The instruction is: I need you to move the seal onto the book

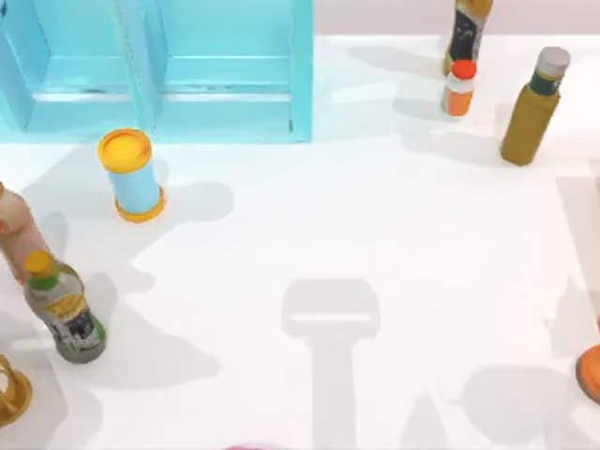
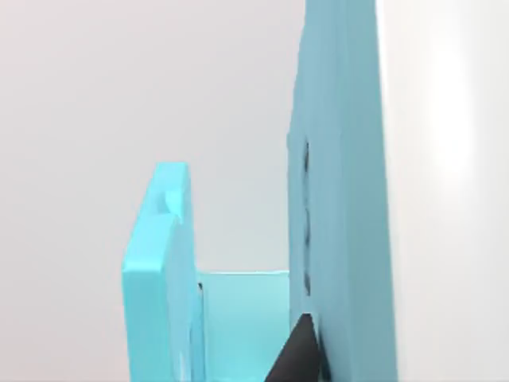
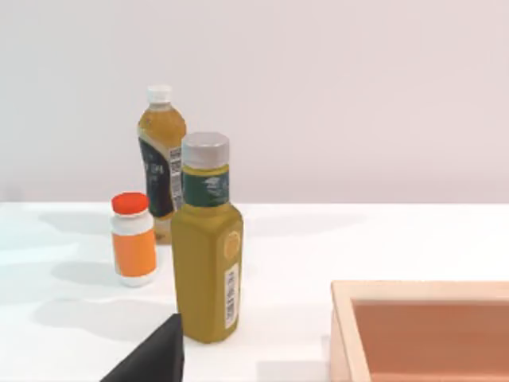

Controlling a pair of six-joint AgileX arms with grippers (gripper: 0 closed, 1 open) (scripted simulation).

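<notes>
The seal and the book are both out of view. A dark part of my left gripper (image 2: 298, 356) sits close against the light-blue cabinet (image 2: 342, 199) in the left wrist view. In the right wrist view, a dark part of my right gripper (image 3: 153, 358) is low beside an olive-yellow bottle (image 3: 207, 247).
The cabinet (image 1: 187, 84) fills the back left. A yellow-lidded blue canister (image 1: 131, 176) and a green-tea bottle (image 1: 64, 309) stand on the left. Back right hold an orange-capped bottle (image 1: 458, 89), the olive bottle (image 1: 532, 108) and a dark-labelled bottle (image 1: 466, 33). A wooden box (image 3: 421, 330) lies near the right gripper.
</notes>
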